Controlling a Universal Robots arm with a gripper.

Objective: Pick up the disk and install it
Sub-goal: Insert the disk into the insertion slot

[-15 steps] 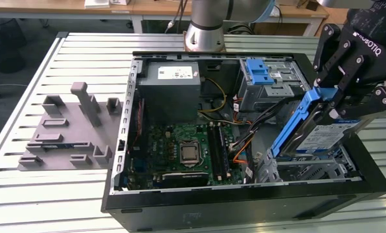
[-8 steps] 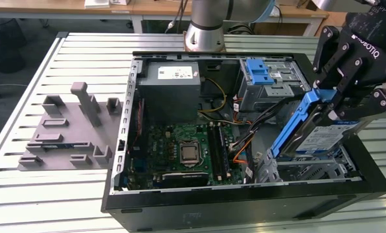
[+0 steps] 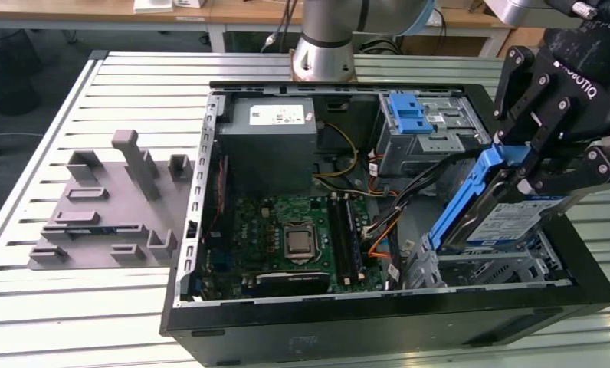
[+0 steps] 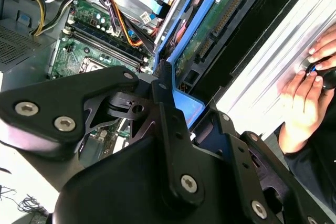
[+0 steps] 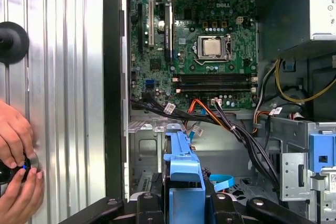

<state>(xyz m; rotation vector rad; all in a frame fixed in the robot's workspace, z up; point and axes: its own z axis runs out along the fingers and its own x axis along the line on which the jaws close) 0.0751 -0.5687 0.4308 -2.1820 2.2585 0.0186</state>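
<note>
Presently listed, item one: the disk (image 3: 507,224), a flat rectangular silver drive with a blue-and-white label on its broad face, framed along its long edge and upper end by a blue plastic carrier (image 3: 467,201); held on edge and tilted, upper end leaning toward the exterior view's right, lower end just above the metal drive bay (image 3: 489,270) in the near corner of the computer case (image 3: 387,318) at the exterior view's right; whether it touches the bay cannot be told. In the second wrist view its underside shows a green circuit board (image 4: 210,30) set within the carrier's blue rim. Item two: the gripper (image 3: 525,175), black, with jointed linkages, closed on the disk's upper end and pinching it through the carrier; in the first wrist view a black finger (image 5: 149,205) stands at either side of the blue carrier end. Item three: case interior, side panel off, holding a green motherboard (image 3: 284,230) with processor in its socket (image 3: 298,239), a grey power supply (image 3: 274,138) bearing a white sticker, a blue ridged latch (image 3: 412,115) on a second bay, and black, orange and yellow cables (image 3: 387,222) between board and bays. Item four: a grey moulded fixture (image 3: 111,207) lying on the slatted metal table (image 3: 39,307), close beside the case at the exterior view's left. Item five: a person's hands (image 5: 13,137) on the table beside the case, fingers around a small round object (image 5: 27,162)
</note>
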